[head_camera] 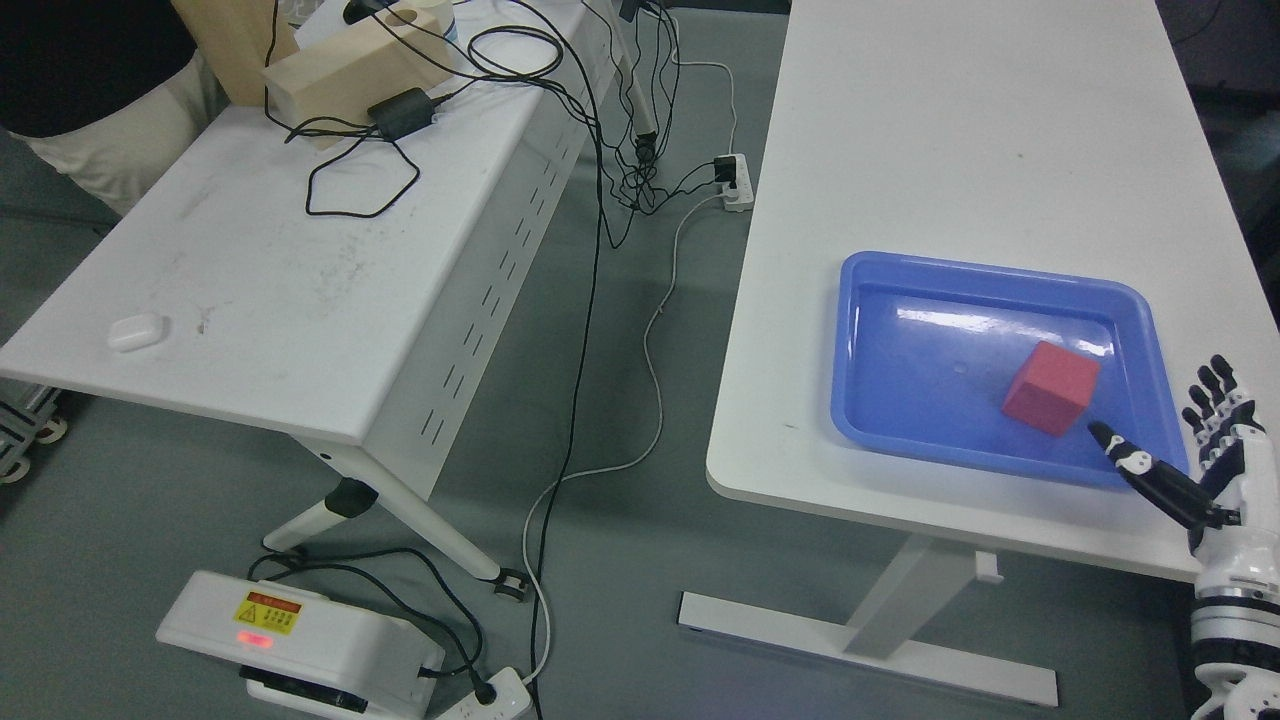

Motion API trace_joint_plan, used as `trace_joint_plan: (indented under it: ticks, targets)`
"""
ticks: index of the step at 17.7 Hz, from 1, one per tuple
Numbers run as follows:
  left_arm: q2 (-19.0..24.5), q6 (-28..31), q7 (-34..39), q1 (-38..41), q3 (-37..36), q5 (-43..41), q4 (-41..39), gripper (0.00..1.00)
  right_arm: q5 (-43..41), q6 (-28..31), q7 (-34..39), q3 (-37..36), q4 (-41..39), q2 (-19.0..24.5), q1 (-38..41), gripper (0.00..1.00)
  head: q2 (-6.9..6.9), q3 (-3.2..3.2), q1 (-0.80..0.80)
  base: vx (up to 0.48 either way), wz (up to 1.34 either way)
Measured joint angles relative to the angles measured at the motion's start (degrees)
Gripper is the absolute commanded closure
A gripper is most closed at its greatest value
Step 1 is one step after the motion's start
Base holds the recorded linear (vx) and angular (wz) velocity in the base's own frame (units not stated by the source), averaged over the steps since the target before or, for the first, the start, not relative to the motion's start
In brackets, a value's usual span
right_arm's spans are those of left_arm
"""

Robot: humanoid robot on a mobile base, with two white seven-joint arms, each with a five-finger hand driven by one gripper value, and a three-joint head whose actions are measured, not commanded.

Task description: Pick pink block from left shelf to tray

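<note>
The block (1050, 388) lies in the tray (880, 400), just left of the robot hand (1195, 455) and beyond its thumb tip. The tray sits on the table (900, 150), left of the robot hand.

Yellow-red warning label (268, 612) on white floor box (300, 645) — print too small, unreadable.

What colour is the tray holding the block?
Blue; the tray shows clearly in the head view, with the reddish-pink block inside it.
</note>
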Motion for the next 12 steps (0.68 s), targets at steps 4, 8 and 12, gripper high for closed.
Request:
trace_joint_plan:
  ticks: [4,8,12]
  targets:
    - [0.00,0.00,0.00,0.00,0.00,0.00,0.00,0.00,-0.01,-0.08,0.00,-0.06,0.01,0.00,-0.02,0.00,0.00,0.00,0.00,-0.073,0.11]
    - [0.00,0.00,0.00,0.00,0.00,0.00,0.00,0.00,-0.02,-0.10,0.00,-0.10,0.02,-0.04,0.04,0.00,0.00,0.00,0.00,-0.083,0.04]
    - [0.00,0.00,0.00,0.00,0.00,0.00,0.00,0.00,-0.02,-0.11,0.00,-0.14,0.03,-0.06,0.09,0.00,0.00,0.00,0.00,-0.118,-0.09]
